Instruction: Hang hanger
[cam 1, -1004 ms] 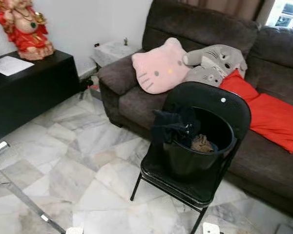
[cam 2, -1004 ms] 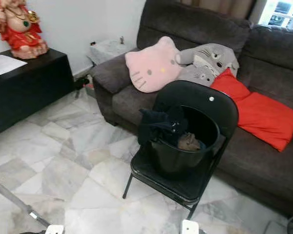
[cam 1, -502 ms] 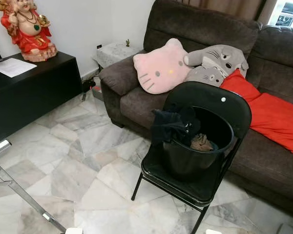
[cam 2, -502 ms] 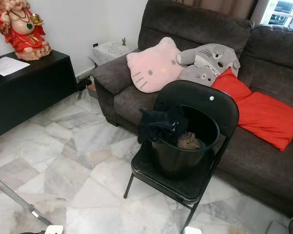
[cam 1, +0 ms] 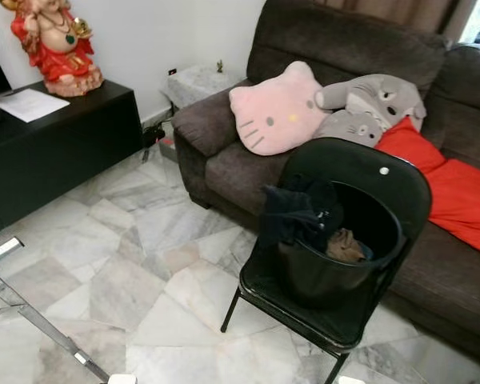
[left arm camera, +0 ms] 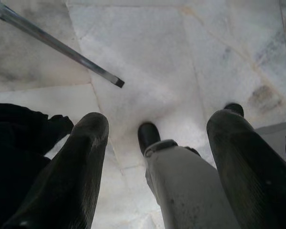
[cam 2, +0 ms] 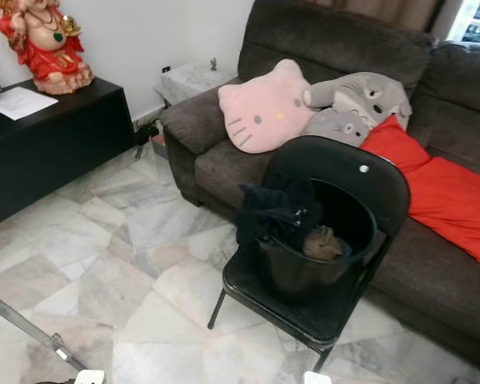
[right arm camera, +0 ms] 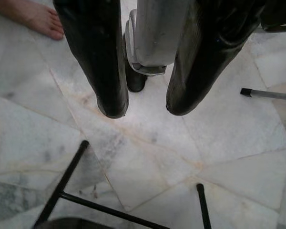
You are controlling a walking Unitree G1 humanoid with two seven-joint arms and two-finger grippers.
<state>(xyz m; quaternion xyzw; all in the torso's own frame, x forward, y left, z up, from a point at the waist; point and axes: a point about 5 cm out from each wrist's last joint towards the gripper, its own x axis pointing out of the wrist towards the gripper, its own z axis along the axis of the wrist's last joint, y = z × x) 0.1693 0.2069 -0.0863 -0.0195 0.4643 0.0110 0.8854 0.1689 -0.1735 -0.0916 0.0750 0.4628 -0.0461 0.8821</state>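
no hanger can be made out with certainty; if one is present, it is judged to lie in the black bucket (cam 1: 336, 264), where dark clothing (cam 1: 298, 210) is draped over the near rim and a brown bundle (cam 1: 346, 246) rests inside. the bucket stands on the seat of a black folding chair (cam 1: 360, 172), which is set on the marble floor (cam 1: 120, 264) just in front of a brown sofa (cam 1: 224, 148). on the sofa a pink cat cushion (cam 1: 278, 110), a grey plush cushion (cam 1: 368, 100) and a red cushion (cam 1: 456, 196) are leaned together. a black cabinet (cam 1: 56, 152) with a sheet of paper (cam 1: 28, 104) and a red figurine (cam 1: 56, 44) is placed well apart on the robot's left, and a metal bar (cam 1: 32, 316) lies near the floor on that side.

the left gripper (left arm camera: 157, 138) is hung low over the floor with its fingers spread apart and nothing between them. the right gripper (right arm camera: 143, 107) is likewise pointed at the floor, fingers parted and empty, near the chair's legs; a person's bare foot (right arm camera: 31, 16) is seen close by.

the step in hand is judged to be the approach, with nothing grasped yet. the next move calls for the bucket to be closed on, the hanger to be found among the clothing, and one gripper to be raised over the rim
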